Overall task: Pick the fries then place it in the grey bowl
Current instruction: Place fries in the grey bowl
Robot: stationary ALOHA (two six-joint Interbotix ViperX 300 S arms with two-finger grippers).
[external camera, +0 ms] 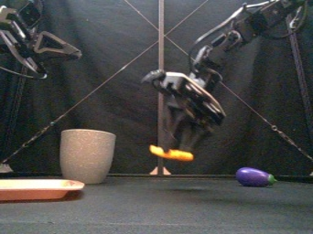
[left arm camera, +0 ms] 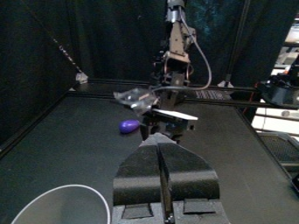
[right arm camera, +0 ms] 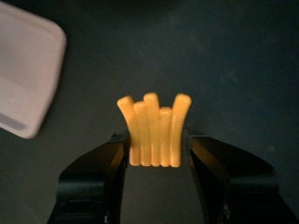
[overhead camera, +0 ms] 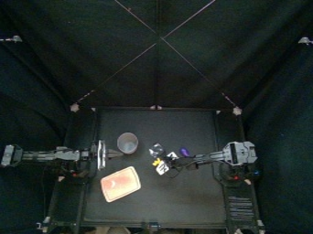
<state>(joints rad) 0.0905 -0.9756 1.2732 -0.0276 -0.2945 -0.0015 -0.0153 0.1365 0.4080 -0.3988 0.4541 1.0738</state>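
Observation:
The yellow fries point(right arm camera: 153, 129) lie flat between the jaws of my right gripper point(right arm camera: 153, 147), which is shut on them. In the front view the fries point(external camera: 171, 154) hang a little above the table, right of the tall grey speckled cup point(external camera: 87, 155), with the right gripper point(external camera: 178, 137) above them. From above, the fries point(overhead camera: 160, 165) are right of the pink tray and in front of the grey cup point(overhead camera: 127, 141). My left gripper point(left arm camera: 165, 171) rests shut at the table's left, beside the cup point(left arm camera: 56, 206).
A flat pink tray point(overhead camera: 120, 184) lies at the front left of the table, also seen as tray point(external camera: 35, 188) and tray point(right arm camera: 26, 74). A purple eggplant toy point(external camera: 253, 176) lies at the right, eggplant point(overhead camera: 185, 152) behind the right gripper.

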